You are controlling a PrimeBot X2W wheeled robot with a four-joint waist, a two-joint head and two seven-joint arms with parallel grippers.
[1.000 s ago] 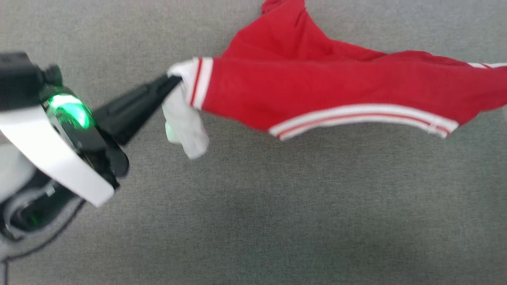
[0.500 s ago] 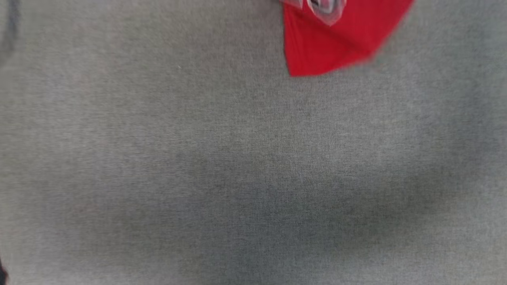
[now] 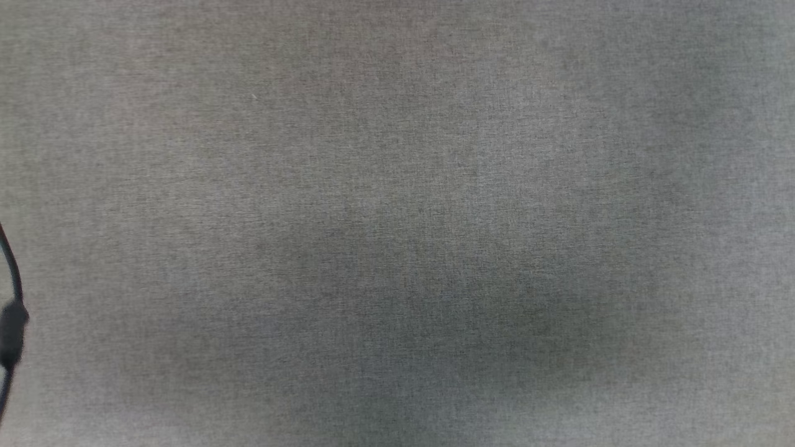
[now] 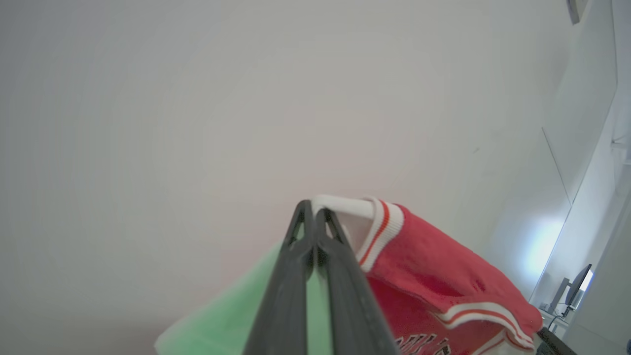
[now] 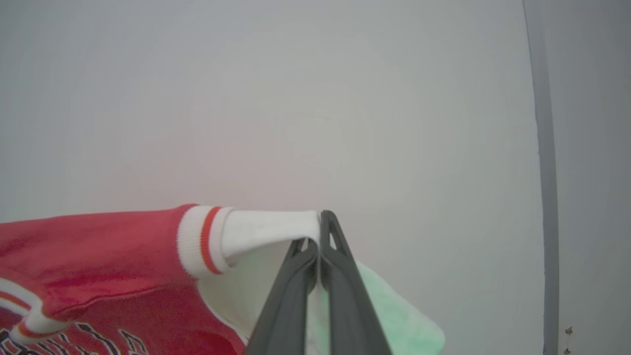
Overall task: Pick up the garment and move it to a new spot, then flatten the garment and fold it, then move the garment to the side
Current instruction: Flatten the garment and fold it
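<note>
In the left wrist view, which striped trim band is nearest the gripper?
The band at the white sleeve, beside the left gripper; the other band curves farther off, lower right.

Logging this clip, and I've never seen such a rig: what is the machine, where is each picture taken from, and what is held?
It is a wheeled robot with two arms, each ending in a two-fingered gripper. The head camera looks down on a grey surface with a dark cable at its left edge. The other two pictures come from wrist cameras looking along each gripper's fingers. The left gripper is shut on the garment, a red shirt, at one white sleeve. The right gripper is shut on the other sleeve. Behind is a pale wall.
</note>
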